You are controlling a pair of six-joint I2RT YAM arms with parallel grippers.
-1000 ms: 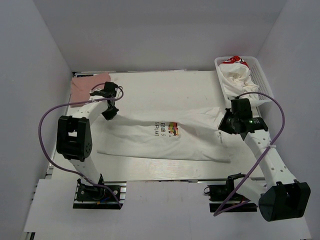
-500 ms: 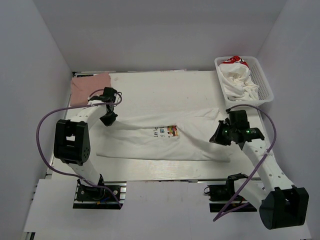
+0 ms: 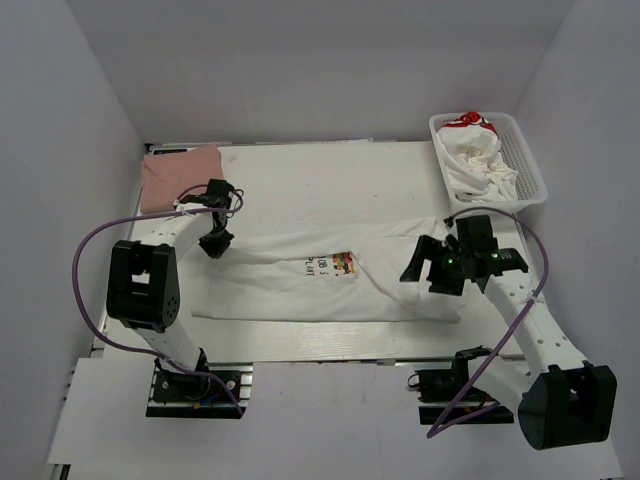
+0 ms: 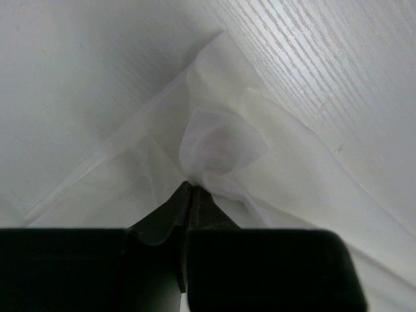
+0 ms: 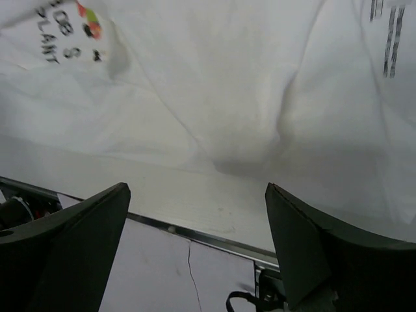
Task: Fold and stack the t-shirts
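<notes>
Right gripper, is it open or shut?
Open. The right gripper has its fingers wide apart over the white shirt, holding nothing.

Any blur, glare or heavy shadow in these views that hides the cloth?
Top external: sharp, evenly lit, white printed t-shirt clear. Left wrist: left gripper a black silhouette, its pinched cloth slightly soft. Right wrist: right gripper dark, featureless; shirt lettering readable.
</notes>
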